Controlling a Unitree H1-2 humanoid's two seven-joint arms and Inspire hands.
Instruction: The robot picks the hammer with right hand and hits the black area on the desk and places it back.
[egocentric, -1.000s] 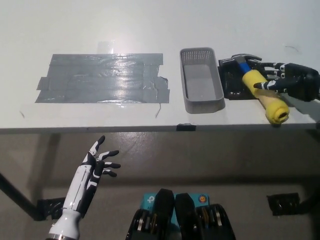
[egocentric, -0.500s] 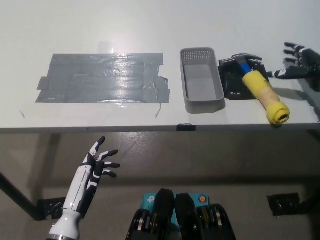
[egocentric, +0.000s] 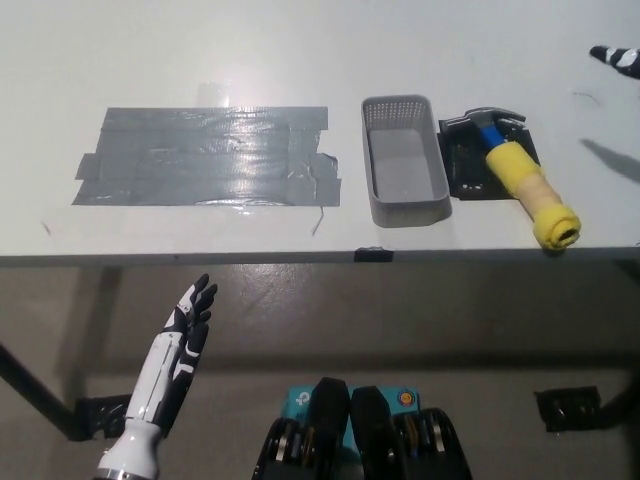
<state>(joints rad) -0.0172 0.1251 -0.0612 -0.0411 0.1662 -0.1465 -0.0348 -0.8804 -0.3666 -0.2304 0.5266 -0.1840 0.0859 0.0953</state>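
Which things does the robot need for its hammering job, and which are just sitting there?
For the job: hammer, lying on its black mat; black taped area; right hand, barely in view at the top right edge.

Just there: grey basket; left hand, resting below the desk edge.

Even, bright overhead lighting. Glare streaks on the grey tape patch (egocentric: 205, 155) at ten o'clock. Dim under-desk zone below. Focus sharp; slight softness at corners.
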